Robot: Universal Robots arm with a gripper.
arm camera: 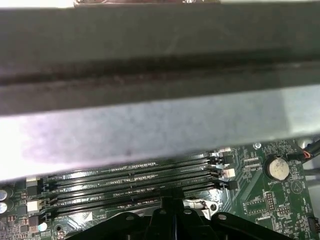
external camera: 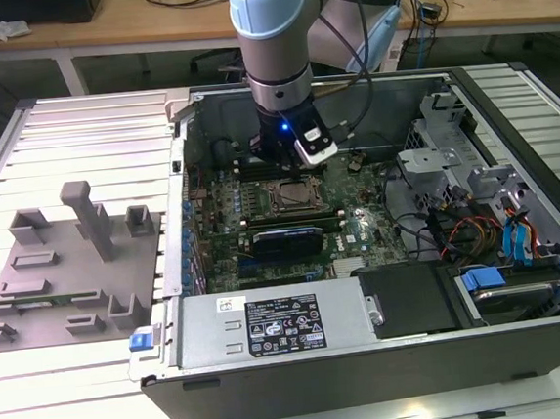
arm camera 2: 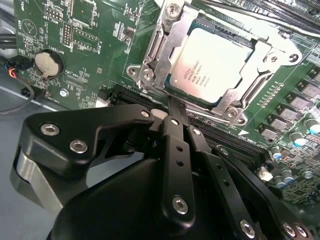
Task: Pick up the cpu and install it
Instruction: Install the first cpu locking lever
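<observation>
fixture plate: a grey fixture plate [external camera: 65, 277] with upright posts and slots is seen at the exterior view's left, laid on the pale slatted table [external camera: 76, 119] beside the computer case.
computer case: an open computer case [external camera: 372, 358] is laid on its side, occupying the middle and the exterior view's right; a labelled silver power supply [external camera: 275, 325] is set along its near edge.
motherboard: a green motherboard [external camera: 351, 233] is mounted inside the case, with a black card [external camera: 286, 240] standing just below the socket in the exterior view.
arm: the light-blue arm [external camera: 269, 24] is lowered from above into the case, a blue light being lit at its wrist.
gripper: the gripper [arm camera 2: 170, 107] is held low over the motherboard, just beside the socket; in the second wrist view its black fingers [arm camera 2: 175, 130] are drawn together to a narrow tip and nothing is gripped between them.
cpu: the cpu [arm camera 2: 210, 65] is seated flat in the metal-framed socket [arm camera 2: 150, 75], its silvery top facing up, apart from the fingertips.
memory slots: long black memory slots [arm camera: 135, 180] are seen in the first wrist view beside the gripper's linkage, under a grey case wall [arm camera: 160, 110].
coin battery: a round coin battery [arm camera 2: 47, 62] is held on the board, away from the socket.
drive bay: blue-tabbed drive hardware [external camera: 519, 247] and coloured cables [external camera: 454, 233] are gathered at the exterior view's right.
</observation>
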